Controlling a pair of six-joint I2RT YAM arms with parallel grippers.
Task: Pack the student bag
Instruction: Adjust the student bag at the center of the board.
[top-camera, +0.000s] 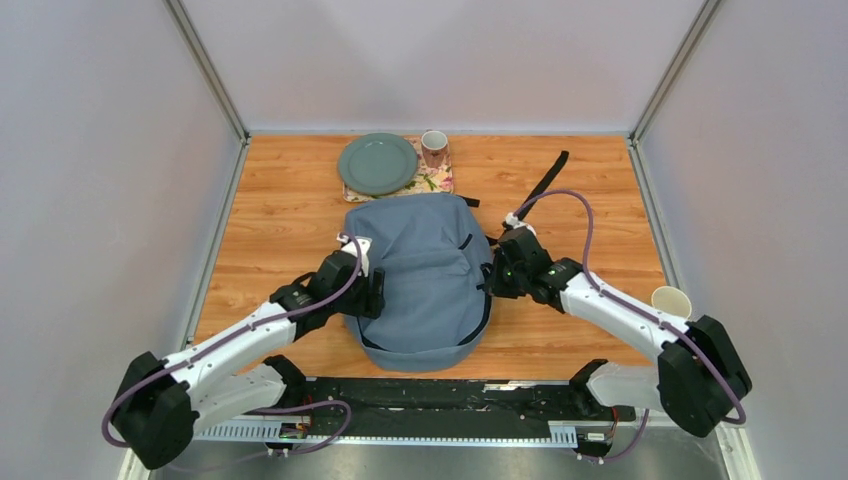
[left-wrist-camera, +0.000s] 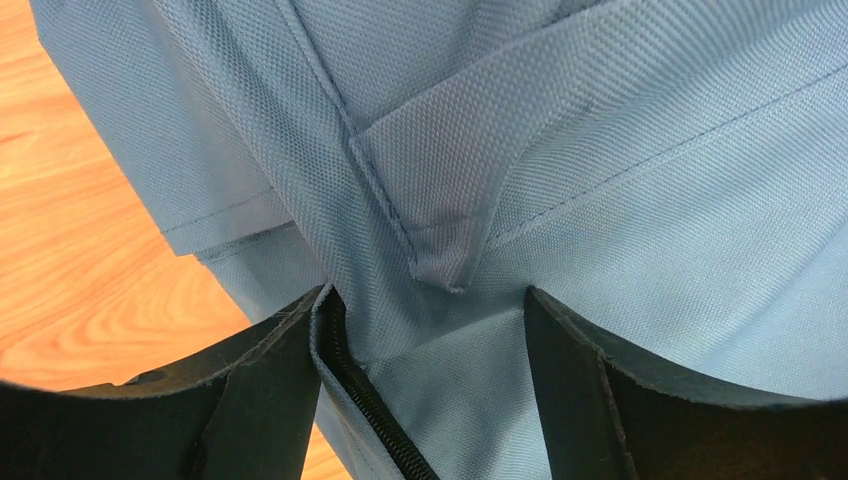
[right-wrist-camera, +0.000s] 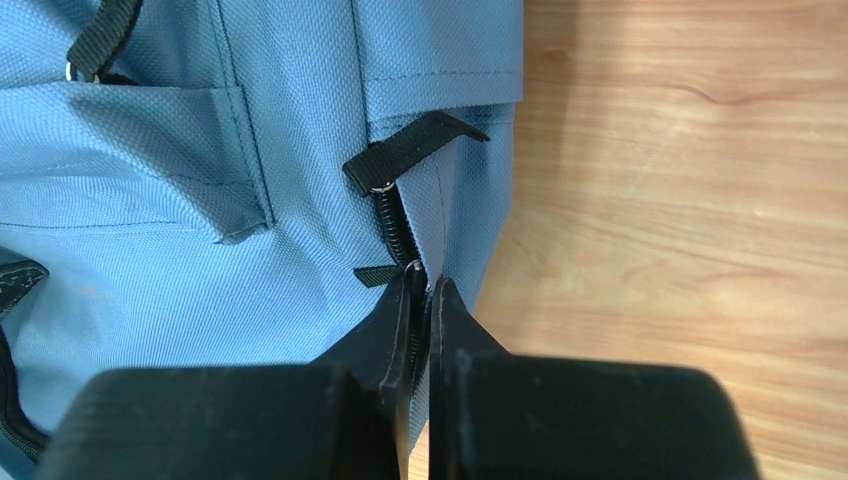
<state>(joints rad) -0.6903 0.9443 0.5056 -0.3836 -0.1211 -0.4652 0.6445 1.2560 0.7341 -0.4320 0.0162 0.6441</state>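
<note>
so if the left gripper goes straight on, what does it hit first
The student bag: grey-blue fabric fills the view just ahead of the open left gripper, though the gap is unclear.

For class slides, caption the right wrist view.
Right fingers pinched shut on the zip of the student bag, wooden table alongside.

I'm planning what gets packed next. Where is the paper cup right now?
In the top view, the paper cup is at the right edge of the table, close beside the right arm, well to the right of the student bag.
</note>
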